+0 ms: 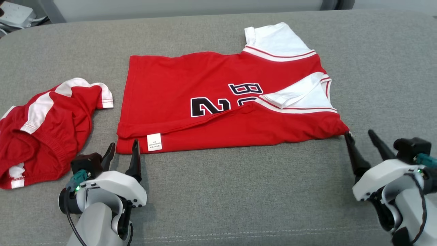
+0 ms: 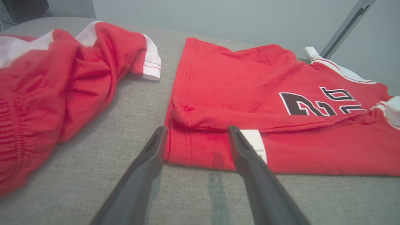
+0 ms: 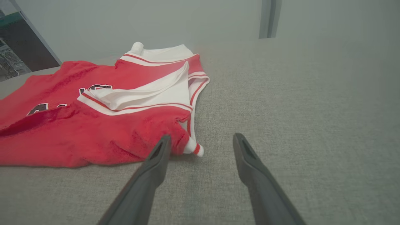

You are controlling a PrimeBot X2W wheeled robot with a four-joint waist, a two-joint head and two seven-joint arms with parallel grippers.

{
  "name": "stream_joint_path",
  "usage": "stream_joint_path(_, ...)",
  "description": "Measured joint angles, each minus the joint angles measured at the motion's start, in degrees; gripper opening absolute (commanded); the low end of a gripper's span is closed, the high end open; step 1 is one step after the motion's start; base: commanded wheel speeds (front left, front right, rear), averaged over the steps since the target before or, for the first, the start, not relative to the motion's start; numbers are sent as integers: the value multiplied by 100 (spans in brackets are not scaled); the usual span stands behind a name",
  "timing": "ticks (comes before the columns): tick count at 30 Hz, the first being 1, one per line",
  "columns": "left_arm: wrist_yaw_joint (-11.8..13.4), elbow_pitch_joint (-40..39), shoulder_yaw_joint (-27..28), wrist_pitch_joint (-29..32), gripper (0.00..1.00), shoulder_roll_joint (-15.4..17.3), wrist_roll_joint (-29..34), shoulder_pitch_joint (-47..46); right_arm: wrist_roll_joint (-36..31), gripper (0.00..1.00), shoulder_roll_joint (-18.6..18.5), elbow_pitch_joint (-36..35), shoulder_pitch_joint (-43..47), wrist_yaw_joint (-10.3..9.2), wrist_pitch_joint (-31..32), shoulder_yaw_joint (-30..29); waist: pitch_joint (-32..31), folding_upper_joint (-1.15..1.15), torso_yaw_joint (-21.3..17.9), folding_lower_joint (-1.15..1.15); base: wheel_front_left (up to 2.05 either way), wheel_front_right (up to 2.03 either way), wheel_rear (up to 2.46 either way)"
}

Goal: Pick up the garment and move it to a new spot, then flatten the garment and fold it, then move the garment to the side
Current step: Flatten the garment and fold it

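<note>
Shorts (image 1: 44, 130), nine o'clock: crumpled. Left gripper (image 1: 124, 143), seven o'clock: jaws spread, empty, at hem corner. Garment (image 1: 218, 106), centre: red jersey, near edge folded over. Right gripper (image 1: 358, 132), four o'clock: spread, empty. Judged mid-fold; next, grasp near corners.

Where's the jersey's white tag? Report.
The white tag sits on the jersey's near edge, lower left in the head view, just right of the left pincer.

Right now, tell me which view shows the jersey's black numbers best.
The head view: from above, the black numbers read nearly whole, one digit partly under a fold. The left wrist view shows them slanted; the right wrist view catches slivers.
</note>
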Motion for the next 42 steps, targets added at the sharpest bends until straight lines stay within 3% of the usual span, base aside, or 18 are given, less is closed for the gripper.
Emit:
stream_joint_path(16, 9, -65, -90, 0, 100, 0, -21, 123, -52, 100, -58, -145, 37, 0, 1, 269, -67, 0, 175, 0, 0, 0, 0)
stream_joint_path(30, 83, -98, -214, 0, 100, 1, -124, 210, 712, 100, -246, 199, -362, 0, 20, 793, 10, 0, 285, 0, 0, 0, 0)
stream_joint_path(34, 85, -121, -248, 0, 100, 0, -159, 210, 913, 80, -265, 231, -482, 0, 62, 960, 55, 0, 289, 0, 0, 0, 0)
stream_joint_path(36, 85, -131, -259, 0, 100, 1, -163, 210, 994, 76, -281, 247, -542, 0, 62, 1034, 82, 0, 292, 0, 0, 0, 0)
stream_joint_path(39, 85, -134, -271, 0, 100, 1, -178, 210, 1095, 63, -318, 301, -586, 0, 62, 1155, 114, 0, 288, 0, 0, 0, 0)
stream_joint_path(40, 85, -134, -275, 0, 100, 1, -180, 209, 1135, 48, -324, 356, -591, 0, 62, 1184, 120, 0, 287, 0, 0, 0, 0)
stream_joint_path(42, 85, -134, -281, 0, 100, 1, -203, 209, 1192, 40, -355, 403, -600, 0, 62, 1261, 124, 0, 286, 0, 0, 0, 0)
